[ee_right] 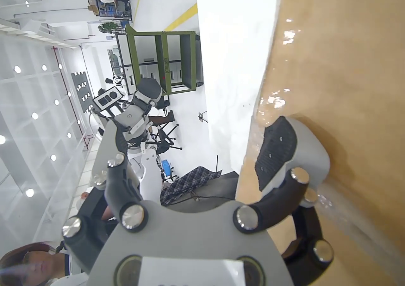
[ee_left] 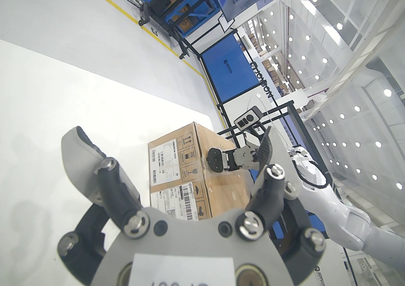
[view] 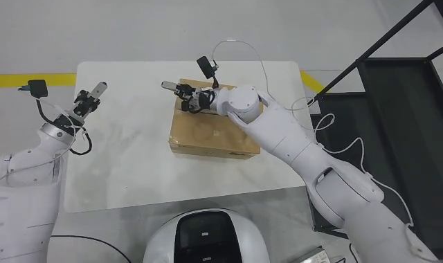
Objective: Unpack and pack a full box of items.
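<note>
The white table [view: 124,173] had rounded corners and a smooth, matte top. A broad stretch of it lay bare between the two grippers, and more in front of the left one. The brown cardboard box [view: 208,135] sat closed and square-edged, well in from the table's edges. It had printed labels on the side facing the left arm. A strip of glossy clear tape [ee_right: 275,100] ran wrinkled along its top seam.

The right gripper [view: 178,91] was at the box's upper edge with its jaws spread wide and nothing held. In the right wrist view one of its fingers [ee_right: 278,151], with a black ribbed pad, lay over the taped cardboard just inside the rim. Whether it pressed the surface I couldn't tell. The other finger [ee_right: 109,154] was up in the air above the first. So the box [ee_right: 348,63] was under that gripper [ee_right: 193,154], not between its pads.

The left gripper [view: 92,93] was well apart from the box, above the table's far side. It was open wide and empty. Seen from its wrist, the box [ee_left: 177,179] stood straight ahead beyond the gap of the gripper [ee_left: 172,138], with the right gripper [ee_left: 218,162] perched at its top corner.
</note>
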Controlling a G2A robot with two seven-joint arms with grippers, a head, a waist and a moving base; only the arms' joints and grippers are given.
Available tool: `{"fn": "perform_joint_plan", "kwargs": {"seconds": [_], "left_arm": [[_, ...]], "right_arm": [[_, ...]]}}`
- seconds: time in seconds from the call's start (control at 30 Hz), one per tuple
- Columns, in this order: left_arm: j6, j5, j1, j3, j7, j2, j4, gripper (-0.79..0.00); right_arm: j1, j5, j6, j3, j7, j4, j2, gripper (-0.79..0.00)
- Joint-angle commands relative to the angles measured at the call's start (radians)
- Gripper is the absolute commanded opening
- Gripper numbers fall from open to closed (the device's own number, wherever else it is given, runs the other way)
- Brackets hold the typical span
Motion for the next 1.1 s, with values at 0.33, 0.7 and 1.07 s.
{"fn": "perform_joint_plan", "kwargs": {"seconds": [0.33,0.7,1.07], "left_arm": [[0.0,0.0,0.0,0.0,0.0,0.0,0.0,0.0],[0.0,0.0,0.0,0.0,0.0,0.0,0.0,0.0],[0.0,0.0,0.0,0.0,0.0,0.0,0.0,0.0]], "right_arm": [[-0.14,-0.109,0.158,0.16,-0.029,-0.183,0.073,0.0],[-0.32,-0.205,0.289,0.337,-0.054,-0.38,0.141,0.0],[-0.463,-0.275,0.389,0.483,-0.086,-0.525,0.182,0.0]]}}
